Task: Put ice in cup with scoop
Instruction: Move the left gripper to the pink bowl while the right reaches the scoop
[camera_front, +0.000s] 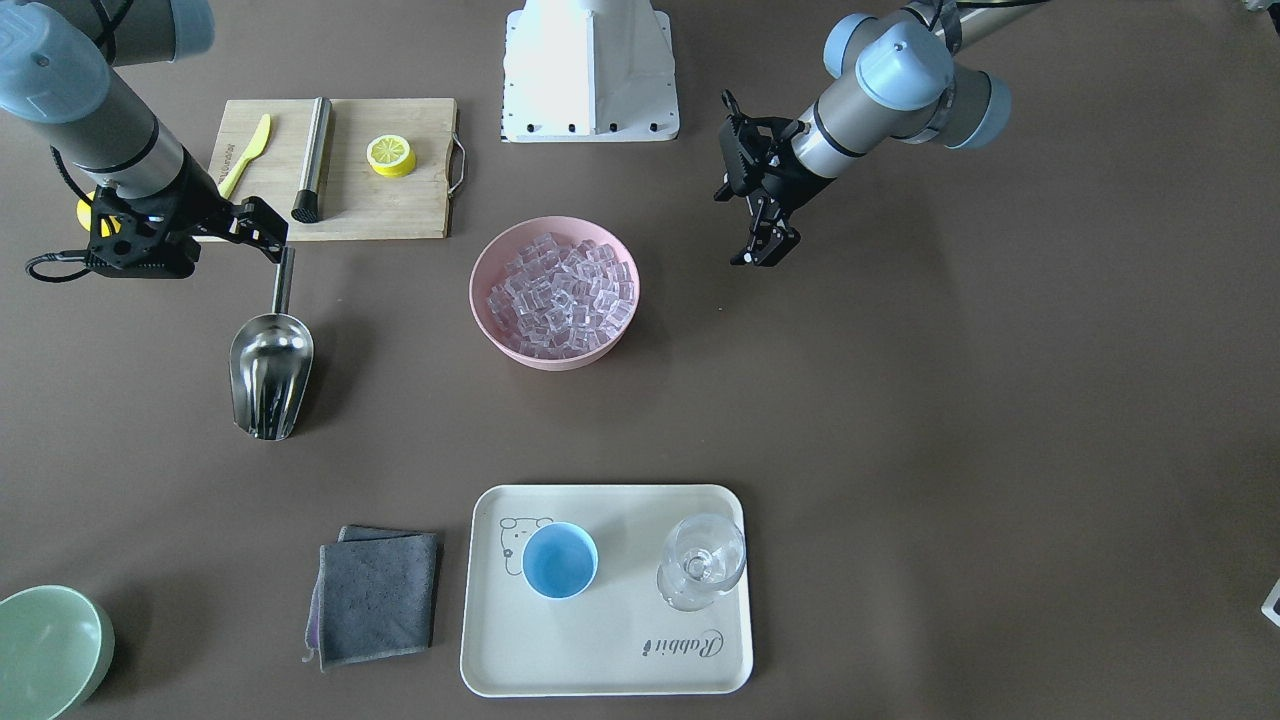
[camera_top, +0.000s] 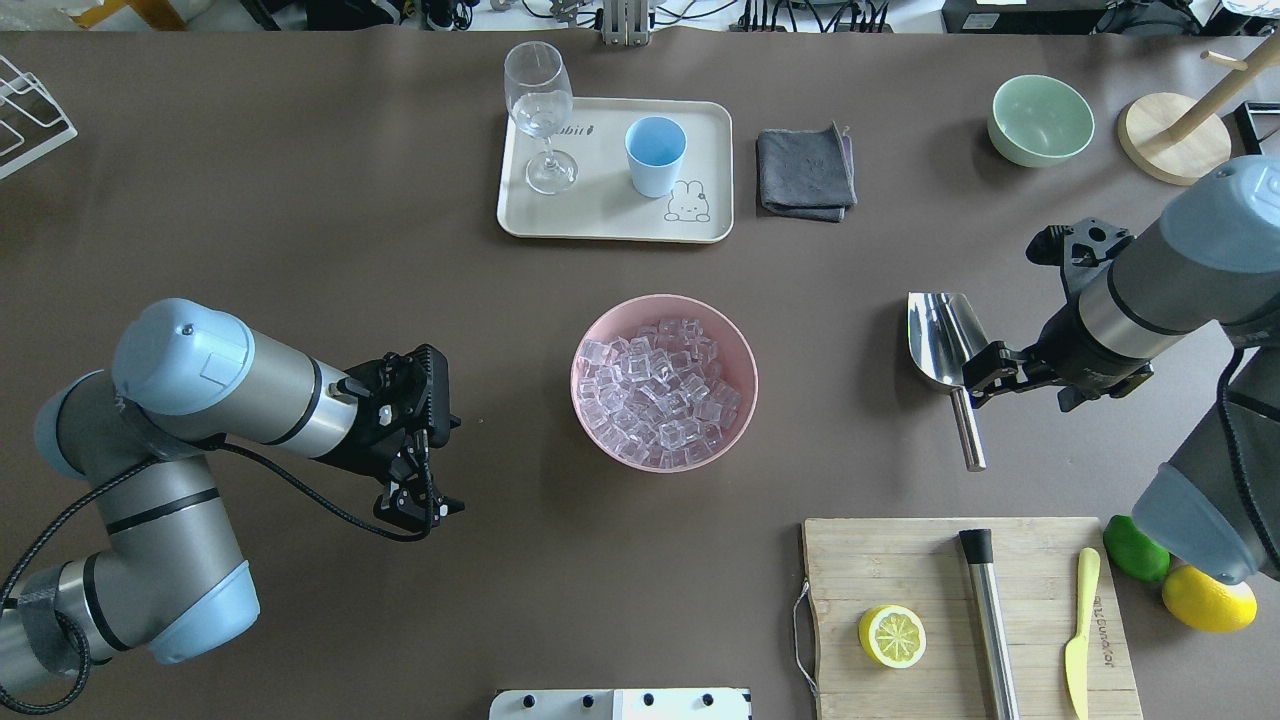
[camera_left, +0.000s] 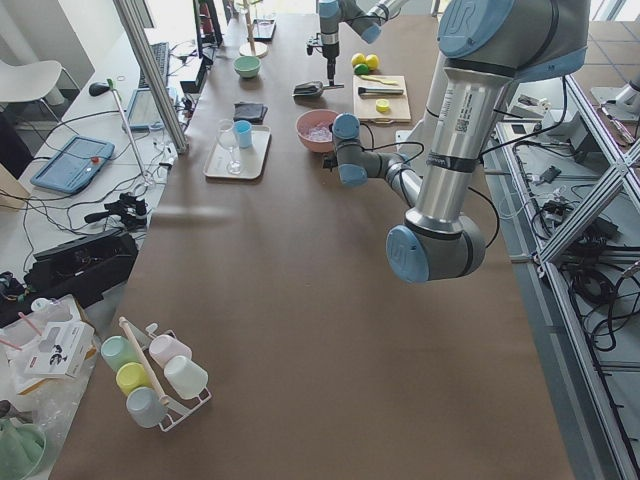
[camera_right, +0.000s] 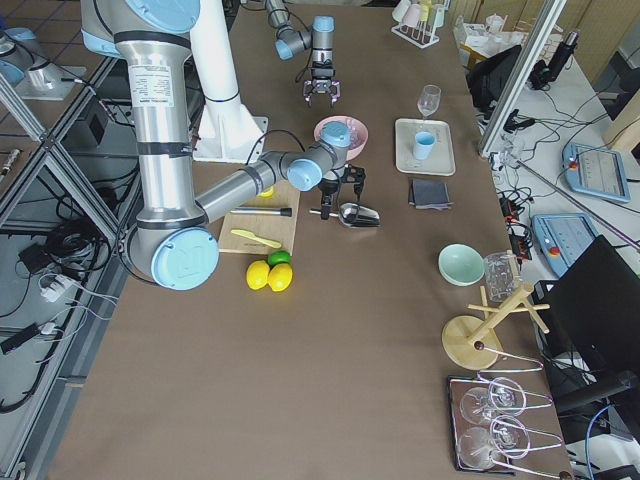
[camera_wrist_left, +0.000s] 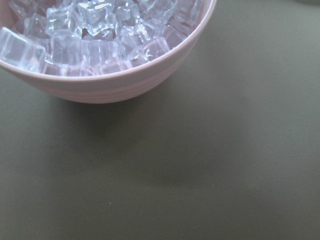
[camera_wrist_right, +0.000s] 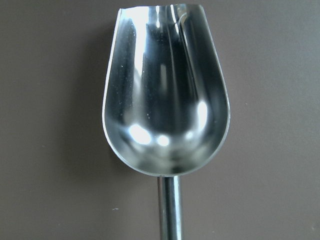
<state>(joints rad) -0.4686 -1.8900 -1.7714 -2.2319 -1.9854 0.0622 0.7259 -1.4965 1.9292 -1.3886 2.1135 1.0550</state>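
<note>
Scoop (camera_top: 938, 335) lying empty on the table (camera_top: 300, 250) under the right gripper (camera_top: 985, 372)
Its jaws stand spread over the rod handle (contact unclear); left gripper (camera_top: 420, 510), spread and empty, hangs beside the pink bowl (camera_top: 590, 430) heaped with ice (camera_top: 660, 392); farthest, the cup (camera_top: 655, 155) stands empty on the tray (camera_top: 600, 215).

Robotics lab: brown-covered desk (camera_left: 300, 330) ringed by aluminium framing (camera_left: 152, 62), loose cables (camera_left: 585, 285) trailing at right, blue teach pendant (camera_left: 72, 163) at left edge.
</note>
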